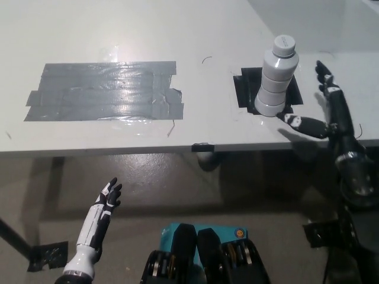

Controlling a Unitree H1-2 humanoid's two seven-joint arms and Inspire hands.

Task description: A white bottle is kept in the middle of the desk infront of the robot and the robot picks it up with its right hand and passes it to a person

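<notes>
Head view | right hand point(323, 112) spread open just right of white bottle point(276, 77), empty | left hand point(106, 204) open, low

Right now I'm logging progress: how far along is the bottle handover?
Early. Nothing is done: the bottle stands upright on its black tape patch. In hand: the right robot hand is open beside it, not touching. The left robot hand idles below the desk. Grasp, lift and pass remain.

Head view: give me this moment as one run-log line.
phase: reach | right hand: open, beside white bottle, apart | bottle: upright on black tape patch | left hand: open, below desk edge
</notes>
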